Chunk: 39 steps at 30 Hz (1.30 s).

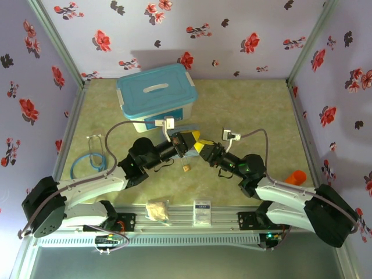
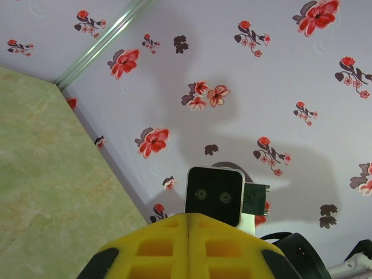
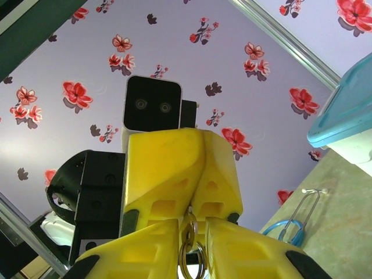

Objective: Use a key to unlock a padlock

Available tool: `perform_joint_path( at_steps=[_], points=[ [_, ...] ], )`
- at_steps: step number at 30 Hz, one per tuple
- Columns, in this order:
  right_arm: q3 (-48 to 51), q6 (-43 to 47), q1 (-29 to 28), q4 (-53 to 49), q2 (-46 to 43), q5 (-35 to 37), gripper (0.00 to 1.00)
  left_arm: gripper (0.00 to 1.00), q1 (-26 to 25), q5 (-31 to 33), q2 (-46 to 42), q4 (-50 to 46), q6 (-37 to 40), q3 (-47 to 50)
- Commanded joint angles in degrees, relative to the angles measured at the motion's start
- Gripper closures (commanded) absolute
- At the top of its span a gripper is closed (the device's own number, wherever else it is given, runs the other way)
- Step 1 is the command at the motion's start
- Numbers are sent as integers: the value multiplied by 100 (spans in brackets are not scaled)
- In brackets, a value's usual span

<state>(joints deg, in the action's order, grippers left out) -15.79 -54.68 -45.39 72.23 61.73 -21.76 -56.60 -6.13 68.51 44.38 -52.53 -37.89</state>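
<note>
Two robot arms [image 1: 93, 187] [image 1: 285, 197]. One storage box [image 1: 157, 96] with a blue lid at twelve o'clock. One blue stethoscope [image 1: 90, 158] at nine o'clock. One orange object [image 1: 295, 176] at four o'clock. One white card packet [image 1: 202, 212] and one crumpled beige bag [image 1: 157, 210] at six o'clock. One brass padlock [image 1: 186, 168] at the centre.

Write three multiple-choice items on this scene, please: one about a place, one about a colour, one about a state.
1. Where does the blue-tubed stethoscope lie?
A. on the left part of the pale green table
B. on the box
C. on the right part

2. What colour is the lid of the rectangular plastic storage box?
A. red
B. blue
C. yellow

3. How do the jaws of the left gripper stand?
A. wide open
B. shut together
C. around the stethoscope

Answers: 1 A, it lies far to the left in the top view; 2 B, the lid is plainly blue; 3 B, the left wrist view shows only a seam between them.
</note>
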Motion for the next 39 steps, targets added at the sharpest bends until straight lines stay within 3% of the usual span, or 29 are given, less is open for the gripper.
perform_joint_path(
  at_steps=[1, 4, 9, 16, 17, 20, 22, 26, 34, 39],
  points=[
    [-78, 23, -44, 258, -19, 70, 82, 100, 28, -77, 8, 172, -18, -131],
    [-34, 36, -40, 281, -59, 130, 83, 100, 30, -62, 16, 148, -16, -124],
    [89, -20, -34, 288, -99, 261, 100, 100, 35, 106, 20, 88, -18, -63],
    [203, 60, -42, 99, -213, 374, 100, 97, 29, 232, -8, 23, 30, -31],
    [224, 74, -40, 66, -246, 374, 100, 92, 44, 242, -19, 14, 41, -19],
    [268, 192, -36, -300, -447, 444, 100, 50, 85, 297, -135, 3, 116, 4],
    [294, 293, -40, -683, -628, 529, 100, 40, 114, 436, -297, -167, 178, 31],
    [189, 691, -26, -2105, -1203, 763, 100, 33, 121, 952, -619, -1170, 204, -50],
    [-542, 1714, -21, -5793, -1983, 1598, 100, 30, 101, 1865, -689, -4294, 215, -544],
    [-661, 1875, -21, -6596, -1860, 1854, 100, 30, -94, 1861, -258, -5023, 160, -593]
  ],
)
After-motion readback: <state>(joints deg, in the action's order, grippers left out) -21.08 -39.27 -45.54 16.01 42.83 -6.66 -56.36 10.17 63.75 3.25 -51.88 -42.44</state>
